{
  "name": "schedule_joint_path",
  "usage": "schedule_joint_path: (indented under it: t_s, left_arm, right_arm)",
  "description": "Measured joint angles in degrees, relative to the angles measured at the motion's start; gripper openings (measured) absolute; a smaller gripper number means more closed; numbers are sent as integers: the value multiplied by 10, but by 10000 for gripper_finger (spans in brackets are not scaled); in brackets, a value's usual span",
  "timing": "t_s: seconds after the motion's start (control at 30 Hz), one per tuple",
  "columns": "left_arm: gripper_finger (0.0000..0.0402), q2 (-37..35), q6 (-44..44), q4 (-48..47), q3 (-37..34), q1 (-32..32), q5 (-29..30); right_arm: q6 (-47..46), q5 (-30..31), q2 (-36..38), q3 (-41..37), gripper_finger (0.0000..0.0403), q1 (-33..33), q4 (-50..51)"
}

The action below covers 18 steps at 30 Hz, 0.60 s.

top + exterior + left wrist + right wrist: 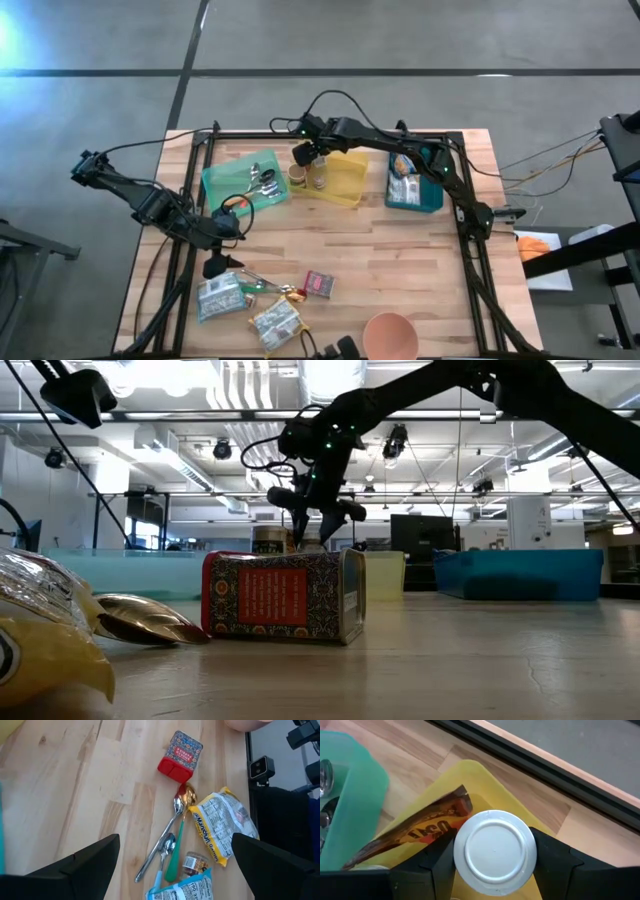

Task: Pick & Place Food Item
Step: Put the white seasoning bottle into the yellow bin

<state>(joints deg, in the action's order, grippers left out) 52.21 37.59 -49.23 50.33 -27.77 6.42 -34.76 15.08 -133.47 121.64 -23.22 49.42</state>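
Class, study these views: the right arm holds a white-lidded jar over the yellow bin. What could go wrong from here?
1. The right end effector grips the jar just under its lid; it might slip.
2. Lowered, the jar may land on the orange wrapper and tip.
3. The yellow bin sits close beside the green bin; a drift could miss.

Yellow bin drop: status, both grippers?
Right gripper shut on white-lidded jar, over yellow plastic bin. Left gripper open, above spoons. Orange snack wrapper already in bin, beside jar.
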Motion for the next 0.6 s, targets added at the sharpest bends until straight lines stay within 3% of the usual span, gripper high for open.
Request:
schedule_joint_path:
  t_s: [0.47,0.6]
  left_arm:
    - [390,0,0,0,0,0,0]
    - [390,0,0,0,0,0,0]
  right_arm:
    - [-28,20,5,-28,202,5,-4]
    - [-29,23,8,-29,222,6,4]
